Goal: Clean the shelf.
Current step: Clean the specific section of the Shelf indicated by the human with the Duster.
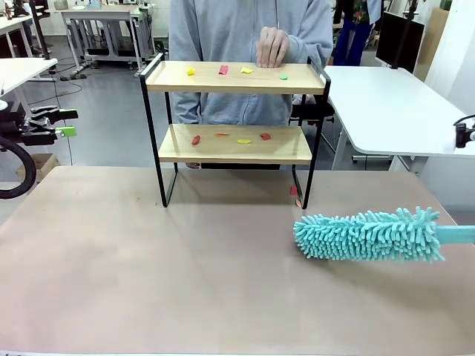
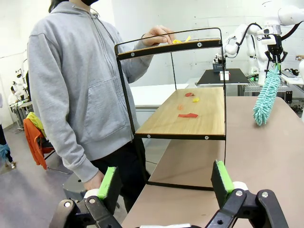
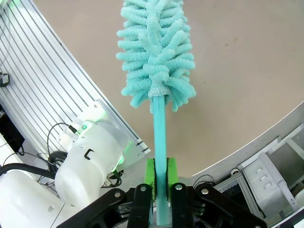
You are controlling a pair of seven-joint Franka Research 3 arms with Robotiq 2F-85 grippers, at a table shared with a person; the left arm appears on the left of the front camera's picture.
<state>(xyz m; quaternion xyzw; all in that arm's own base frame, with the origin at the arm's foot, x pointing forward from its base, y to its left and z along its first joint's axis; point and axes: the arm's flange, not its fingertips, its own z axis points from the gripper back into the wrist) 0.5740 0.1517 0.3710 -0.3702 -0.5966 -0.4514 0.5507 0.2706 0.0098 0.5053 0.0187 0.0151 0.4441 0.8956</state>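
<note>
Scraps point(image 1: 223, 70) litter wood boards of shelf point(image 1: 234, 78), person's hand point(image 1: 272, 46) on top; R gripper point(image 3: 160, 167) clamps fluffy teal duster point(image 1: 371, 236), L gripper point(image 2: 165, 178) jaws apart.

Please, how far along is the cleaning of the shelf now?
Done: the right gripper is shut on the handle of the teal duster. In hand: the duster hangs over the table, right of the shelf, apart from it. Left: coloured scraps lie on both boards; the left gripper is open.
</note>
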